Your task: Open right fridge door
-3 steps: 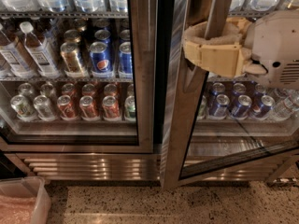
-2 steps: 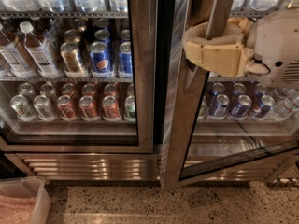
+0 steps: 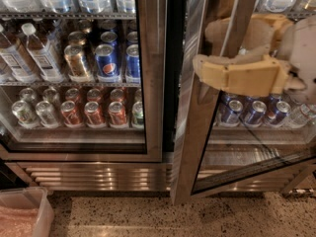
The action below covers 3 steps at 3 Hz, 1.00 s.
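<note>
The right fridge door (image 3: 189, 132) stands ajar. Its steel-framed free edge is swung out toward me and runs down at a slant to the floor. Blue cans (image 3: 255, 112) show through its glass on a shelf. My tan gripper (image 3: 210, 73) comes in from the right at mid height and lies across the door's free edge, its tip overlapping the steel frame. Part of the hand shows behind the door's handle.
The left glass door (image 3: 153, 83) is closed, with Pepsi cans, red cans and bottles on the shelves behind it. A steel grille (image 3: 98, 174) runs along the fridge base. A translucent plastic bin (image 3: 27, 214) sits on the speckled floor at the lower left.
</note>
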Motion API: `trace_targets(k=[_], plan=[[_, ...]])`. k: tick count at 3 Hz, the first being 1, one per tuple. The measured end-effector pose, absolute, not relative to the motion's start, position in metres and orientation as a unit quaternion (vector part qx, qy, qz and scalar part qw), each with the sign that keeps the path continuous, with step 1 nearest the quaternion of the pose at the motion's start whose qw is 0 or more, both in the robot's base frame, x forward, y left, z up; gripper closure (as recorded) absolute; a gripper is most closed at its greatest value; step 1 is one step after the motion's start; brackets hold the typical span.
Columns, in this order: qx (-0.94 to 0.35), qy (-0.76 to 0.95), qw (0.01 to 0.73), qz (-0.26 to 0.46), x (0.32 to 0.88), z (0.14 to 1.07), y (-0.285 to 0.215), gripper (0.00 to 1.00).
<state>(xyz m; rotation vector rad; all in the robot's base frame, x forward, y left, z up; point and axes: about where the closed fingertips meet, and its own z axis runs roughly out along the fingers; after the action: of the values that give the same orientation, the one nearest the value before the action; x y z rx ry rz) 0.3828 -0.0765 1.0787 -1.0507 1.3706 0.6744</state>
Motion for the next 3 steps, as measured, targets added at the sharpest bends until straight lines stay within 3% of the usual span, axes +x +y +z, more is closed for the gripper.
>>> trace_targets(k=[1, 3], plan=[[-0.427, 0.576, 0.654, 0.241, 0.355, 1.099, -0.099, 0.0], [-0.382, 0.558, 0.714, 0.183, 0.332, 1.119, -0.126, 0.0]])
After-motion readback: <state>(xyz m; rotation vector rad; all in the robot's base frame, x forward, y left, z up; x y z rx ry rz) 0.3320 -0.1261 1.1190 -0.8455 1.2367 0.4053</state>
